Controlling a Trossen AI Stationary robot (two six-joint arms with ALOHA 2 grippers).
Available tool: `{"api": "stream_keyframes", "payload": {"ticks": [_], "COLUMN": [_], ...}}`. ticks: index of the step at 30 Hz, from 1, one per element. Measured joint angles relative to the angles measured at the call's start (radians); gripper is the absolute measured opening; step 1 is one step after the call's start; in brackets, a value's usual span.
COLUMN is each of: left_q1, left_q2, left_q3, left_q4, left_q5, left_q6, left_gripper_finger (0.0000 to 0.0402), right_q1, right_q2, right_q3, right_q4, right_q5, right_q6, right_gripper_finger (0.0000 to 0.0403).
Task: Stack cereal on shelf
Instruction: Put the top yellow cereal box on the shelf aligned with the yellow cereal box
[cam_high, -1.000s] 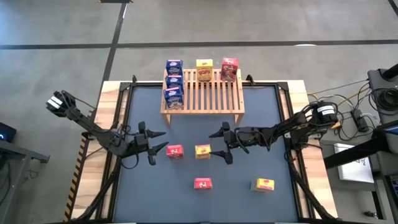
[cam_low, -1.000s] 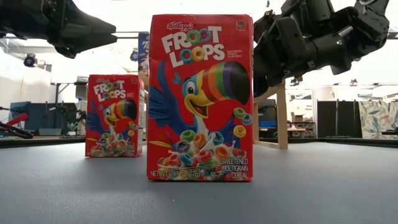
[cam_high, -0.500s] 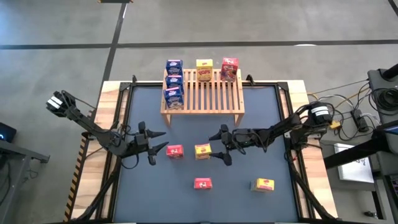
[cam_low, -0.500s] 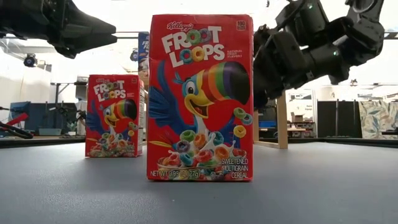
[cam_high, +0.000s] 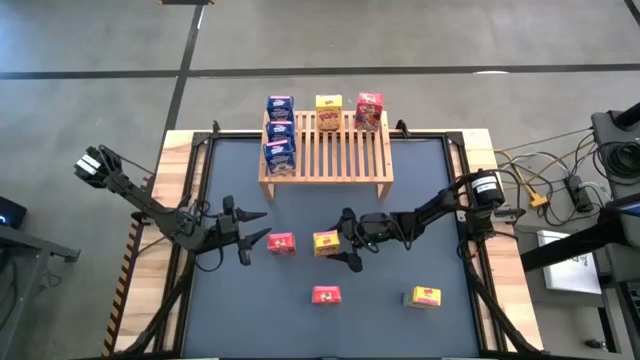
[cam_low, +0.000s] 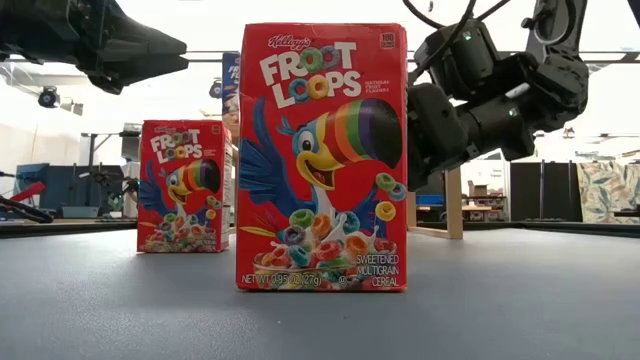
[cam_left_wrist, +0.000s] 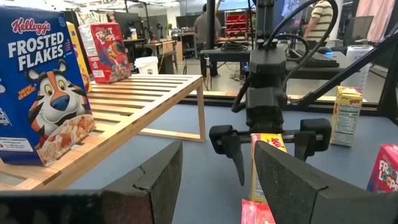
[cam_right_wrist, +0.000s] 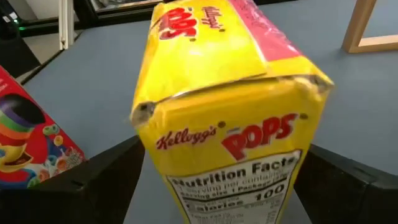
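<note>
The right end effector (cam_high: 340, 243) sits at the middle of the high view. Its fingers are spread wide, one on each side of the yellow Pops box (cam_high: 326, 243). In the right wrist view the box fills the space between the two dark fingers (cam_right_wrist: 93, 186), but they do not squeeze it yet.

This box looks light and mostly hollow. Its cardboard walls are thin, and the top flap already looks a bit bent, so a hard squeeze could dent it. The printed sides look smooth and may slip. I think the best place to hold it is on the two narrow sides, about halfway up, with a soft, even pinch.

The left end effector (cam_high: 247, 231) waits at the middle left of the high view, fingers partly spread and holding nothing. A red Froot Loops box (cam_high: 282, 243) stands just beside it.

Lower in the frame, another red box (cam_high: 326, 295) and another yellow box (cam_high: 424, 297) wait on the dark desk (cam_high: 420, 190).

The wooden shelf (cam_high: 340, 150) is at the upper middle. Three blue Frosted Flakes boxes (cam_high: 279, 130), one yellow box (cam_high: 329, 112) and one red box (cam_high: 369, 111) are already on it.
</note>
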Motion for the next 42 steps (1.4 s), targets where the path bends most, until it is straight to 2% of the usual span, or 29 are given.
{"api": "stream_keyframes", "payload": {"ticks": [10, 17, 32, 42], "left_q1": [0.0, 0.0, 0.0, 0.0], "left_q2": [0.0, 0.0, 0.0, 0.0], "left_q3": [0.0, 0.0, -0.001, -0.001], "left_q4": [-0.006, -0.006, -0.006, -0.007], "left_q5": [0.0, 0.0, 0.0, 0.0], "left_q6": [0.0, 0.0, 0.0, 0.0], "left_gripper_finger": [0.0184, 0.0184, 0.0184, 0.0184], "right_q1": [0.0, -0.005, -0.006, -0.036], "right_q2": [-0.011, -0.025, -0.263, -0.371], "right_q3": [0.005, 0.004, 0.004, 0.004], "right_q4": [-0.008, -0.023, -0.253, -0.266], "right_q5": [0.0, 0.0, 0.007, 0.009], "right_q6": [-0.003, 0.009, -0.064, -0.148], "right_gripper_finger": [0.0267, 0.0224, 0.0187, 0.017]}}
